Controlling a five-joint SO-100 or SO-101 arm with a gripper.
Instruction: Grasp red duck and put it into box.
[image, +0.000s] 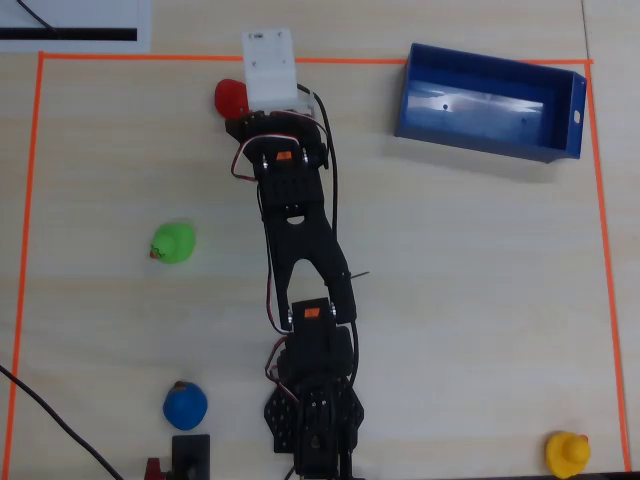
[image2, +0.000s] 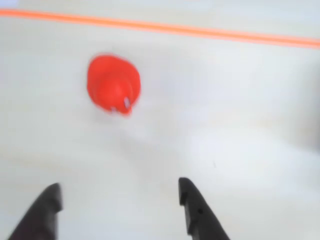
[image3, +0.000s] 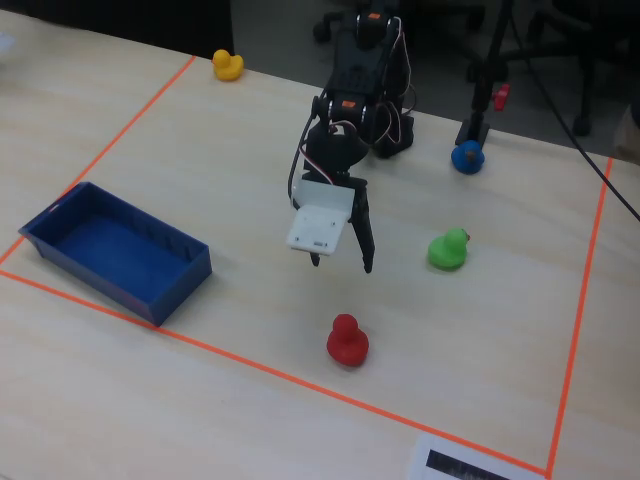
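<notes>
The red duck (image: 230, 96) stands on the table near the orange tape line; it also shows in the wrist view (image2: 113, 83) and the fixed view (image3: 347, 341). My gripper (image2: 119, 185) is open and empty, hovering above the table with the duck ahead of it and slightly left in the wrist view. In the fixed view the gripper (image3: 341, 262) hangs a short way behind and above the duck, not touching it. In the overhead view the white wrist mount (image: 270, 68) hides the fingers. The blue box (image: 480, 140) is empty and lies well apart; it also shows in the fixed view (image3: 170, 280).
A green duck (image: 174, 242), a blue duck (image: 185, 405) and a yellow duck (image: 567, 452) stand elsewhere on the table. Orange tape (image: 340, 60) borders the work area. A black stand (image: 190, 455) sits beside the arm's base.
</notes>
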